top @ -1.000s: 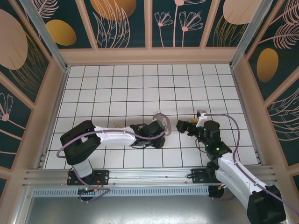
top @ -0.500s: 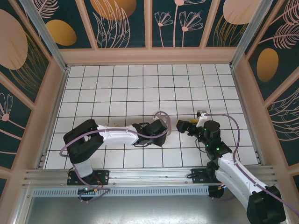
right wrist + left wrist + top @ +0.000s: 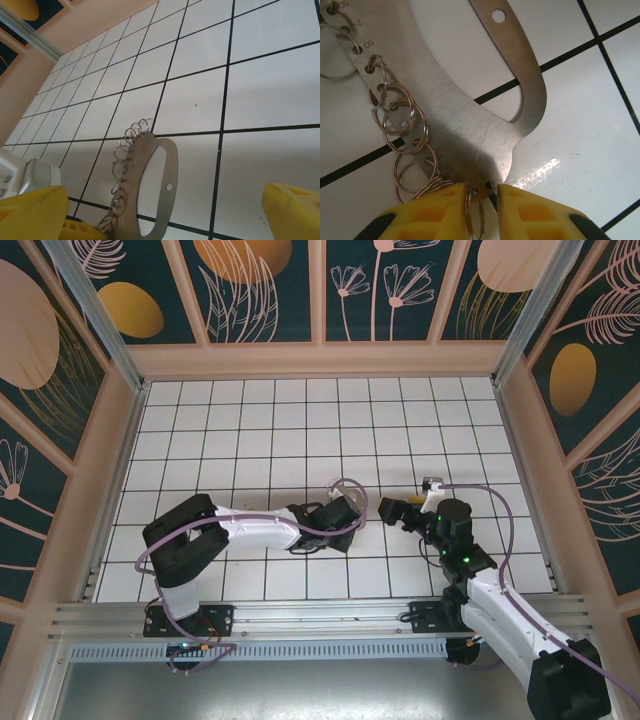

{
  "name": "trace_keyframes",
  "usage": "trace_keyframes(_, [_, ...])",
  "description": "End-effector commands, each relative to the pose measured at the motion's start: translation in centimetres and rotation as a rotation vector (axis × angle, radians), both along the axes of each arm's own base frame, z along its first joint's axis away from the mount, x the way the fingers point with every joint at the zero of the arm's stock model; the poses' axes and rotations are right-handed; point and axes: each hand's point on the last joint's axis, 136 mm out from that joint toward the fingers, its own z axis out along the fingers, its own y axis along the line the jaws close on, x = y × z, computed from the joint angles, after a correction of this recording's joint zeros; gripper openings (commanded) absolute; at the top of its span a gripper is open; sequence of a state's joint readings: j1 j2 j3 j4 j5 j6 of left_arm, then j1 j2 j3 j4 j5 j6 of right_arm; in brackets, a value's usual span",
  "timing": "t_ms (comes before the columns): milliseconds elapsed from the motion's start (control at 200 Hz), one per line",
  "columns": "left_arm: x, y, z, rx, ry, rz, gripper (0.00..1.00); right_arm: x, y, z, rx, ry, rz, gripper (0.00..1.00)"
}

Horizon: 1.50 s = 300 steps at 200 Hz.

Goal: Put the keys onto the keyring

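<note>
The keyring is a flat oval steel plate (image 3: 450, 115) with several split rings (image 3: 400, 107) threaded along one edge; it lies on the white tiled floor. My left gripper (image 3: 482, 192) has its yellow fingers closed narrowly on the plate's pointed end, one ring caught between them. From above, the left gripper (image 3: 348, 508) sits at the plate's (image 3: 347, 484) near end. My right gripper (image 3: 395, 508) hovers just right of it, open wide. The right wrist view has the plate (image 3: 132, 190) and rings (image 3: 127, 137) between the spread fingers of the right gripper (image 3: 160, 215). The keys are out of view.
White tiles with black grid lines (image 3: 300, 430) stretch away behind the plate. Peach walls (image 3: 320, 360) close in the floor at the back and both sides. The aluminium rail (image 3: 300, 620) carrying the arm bases runs along the near edge.
My left arm has crept right toward the plate and its jaws have narrowed onto the plate's tip. The right arm has stayed where it was.
</note>
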<state>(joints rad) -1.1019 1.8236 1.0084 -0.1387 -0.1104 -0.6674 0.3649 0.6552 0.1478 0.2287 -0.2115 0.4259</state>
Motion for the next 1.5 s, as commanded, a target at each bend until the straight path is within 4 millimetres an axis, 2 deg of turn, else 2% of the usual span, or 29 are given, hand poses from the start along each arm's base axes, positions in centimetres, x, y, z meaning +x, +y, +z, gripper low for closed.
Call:
trace_keyframes(0, [0.0, -0.3, -0.2, 0.005, -0.003, 0.000, 0.19, 0.0, -0.2, 0.2, 0.018, -0.012, -0.005, 0.99])
trace_keyframes(185, [-0.2, -0.2, 0.0, 0.003, -0.001, -0.006, 0.09, 0.0, -0.2, 0.2, 0.019, -0.015, -0.006, 0.99])
trace_keyframes(365, [-0.5, 0.2, 0.6, -0.002, -0.003, -0.021, 0.05, -0.1, -0.2, 0.2, 0.022, -0.016, -0.007, 0.99])
trace_keyframes(420, [-0.6, 0.4, 0.6, -0.001, -0.004, -0.026, 0.00, -0.1, -0.3, 0.2, 0.022, -0.016, -0.008, 0.99])
trace_keyframes(520, [-0.8, 0.2, 1.6, -0.027, -0.013, -0.045, 0.00, -0.1, -0.3, 0.2, 0.023, -0.016, -0.009, 0.99])
trace_keyframes(541, [-1.2, 0.8, 1.1, -0.017, -0.005, -0.051, 0.00, -0.1, -0.3, 0.2, 0.022, -0.015, -0.009, 0.99])
trace_keyframes(606, [-1.4, 0.8, 1.7, -0.031, -0.017, -0.077, 0.00, -0.1, -0.2, 0.3, 0.023, -0.017, -0.003, 0.98])
trace_keyframes(626, [-1.4, 0.7, 3.0, -0.054, -0.037, -0.089, 0.00, -0.1, -0.2, 0.3, 0.022, -0.018, -0.001, 0.98])
trace_keyframes(696, [-1.5, 0.9, 4.9, -0.068, -0.080, -0.136, 0.00, -0.2, -0.1, 0.3, 0.023, -0.020, 0.007, 0.96])
trace_keyframes(811, [-2.2, 1.2, 9.5, -0.126, -0.172, -0.252, 0.00, -0.5, 0.6, 1.1, 0.032, -0.050, 0.055, 0.93])
trace_keyframes(911, [-3.4, 1.3, 13.6, -0.204, -0.249, -0.365, 0.00, -0.9, 1.8, 2.9, 0.055, -0.110, 0.135, 0.86])
trace_keyframes(1011, [-4.4, 1.7, 16.8, -0.265, -0.322, -0.447, 0.00, -1.7, 3.4, 5.2, 0.076, -0.184, 0.234, 0.76])
trace_keyframes(1151, [-5.2, 2.6, 19.4, -0.307, -0.402, -0.506, 0.00, -4.2, 6.4, 8.7, 0.091, -0.316, 0.422, 0.58])
trace_keyframes(1256, [-5.9, 2.9, 20.9, -0.349, -0.463, -0.548, 0.00, -6.4, 8.3, 10.7, 0.092, -0.414, 0.542, 0.49])
trace_keyframes(1316, [-6.4, 3.0, 22.0, -0.397, -0.503, -0.575, 0.00, -8.5, 9.9, 11.7, 0.099, -0.476, 0.646, 0.42])
trace_keyframes(1416, [-7.2, 3.4, 24.0, -0.474, -0.582, -0.612, 0.00, -11.1, 11.4, 13.0, 0.113, -0.567, 0.756, 0.31])
trace_keyframes(1496, [-8.1, 3.8, 25.6, -0.529, -0.650, -0.652, 0.00, -12.4, 12.2, 13.7, 0.120, -0.615, 0.812, 0.29])
